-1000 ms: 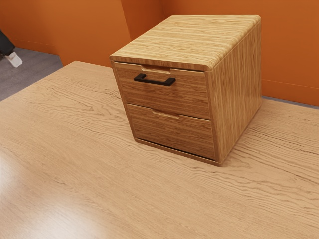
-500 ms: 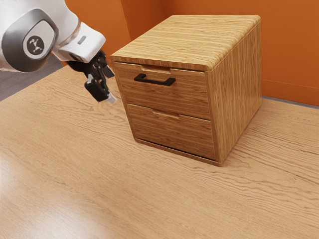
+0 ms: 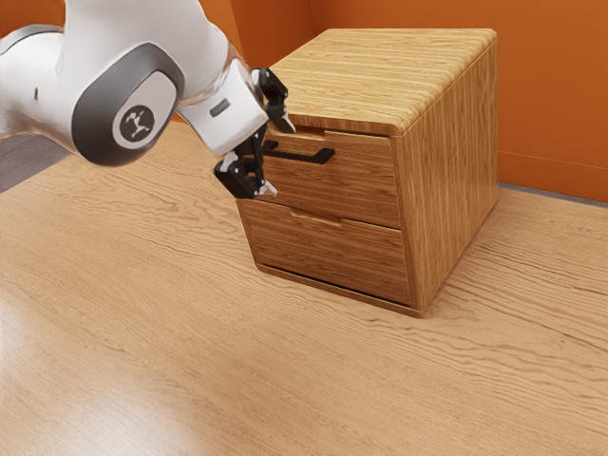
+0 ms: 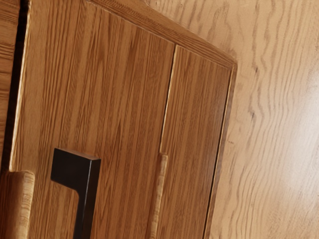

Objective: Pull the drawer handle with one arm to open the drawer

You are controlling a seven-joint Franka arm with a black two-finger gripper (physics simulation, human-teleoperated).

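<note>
A wooden two-drawer cabinet stands on the table. Its top drawer carries a black bar handle and looks flush with the cabinet front. My gripper is open, held sideways right in front of the handle's end at the exterior view's left, one finger above and one below it. That end is hidden behind the fingers, so contact cannot be made out. The wrist view shows the handle close up on the top drawer front, beside the lower drawer.
The wooden table stretches wide in front of the cabinet and toward the exterior view's left. Orange walls rise behind the cabinet. The lower drawer has only a small notch grip.
My arm has swung in from the exterior view's left: only a fingertip in sight one second ago, short of the cabinet half a second ago, now at the handle. The drawer has not moved.
</note>
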